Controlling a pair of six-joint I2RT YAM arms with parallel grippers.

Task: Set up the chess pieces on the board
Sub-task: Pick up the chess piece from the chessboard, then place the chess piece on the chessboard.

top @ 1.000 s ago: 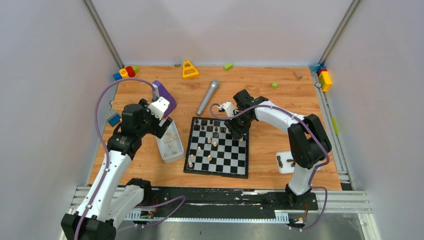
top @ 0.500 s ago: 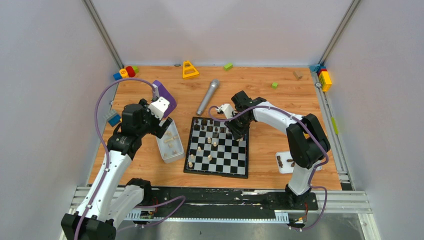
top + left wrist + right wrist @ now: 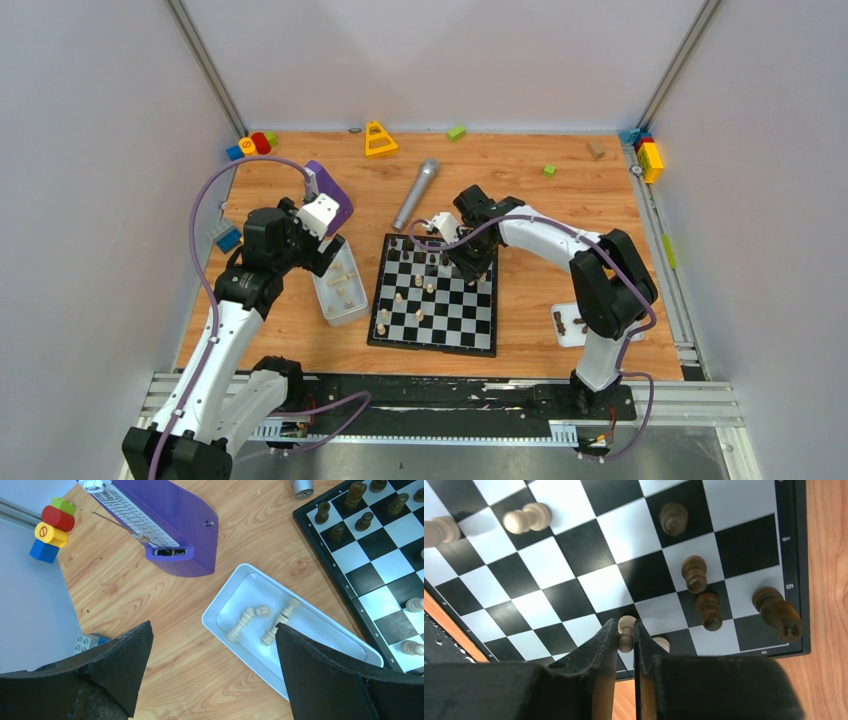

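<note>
The table (image 3: 540, 190) carries the chessboard (image 3: 436, 318) in the middle of the top view, and a pale tray (image 3: 325, 630) lies just beside the board's left edge. My left fingers (image 3: 135, 655) hang released and empty above that tray, where a few light pieces (image 3: 242, 622) lie on their sides. My right fingers (image 3: 613, 632) are clenched on a light pawn (image 3: 626, 625) over the upper right part of the board.

I think the risk is crowding. Another light piece (image 3: 660, 642) stands just beside my right-hand pad, and dark pieces (image 3: 696, 575) stand near, further right in the frame. If I come down off-line or spread too wide on letting go, a pad could knock one over. The pawn is pinched high, near its head, so it may tip if its base lands on a square's edge.

Only the right wrist view shows the pawn in the grasp; from above my wrist hides it. Only the left wrist view shows clearly how the tray's pieces lie. The top view alone shows the whole board, and a small second tray (image 3: 566, 338) at lower right holding dark shapes too small to name.
</note>
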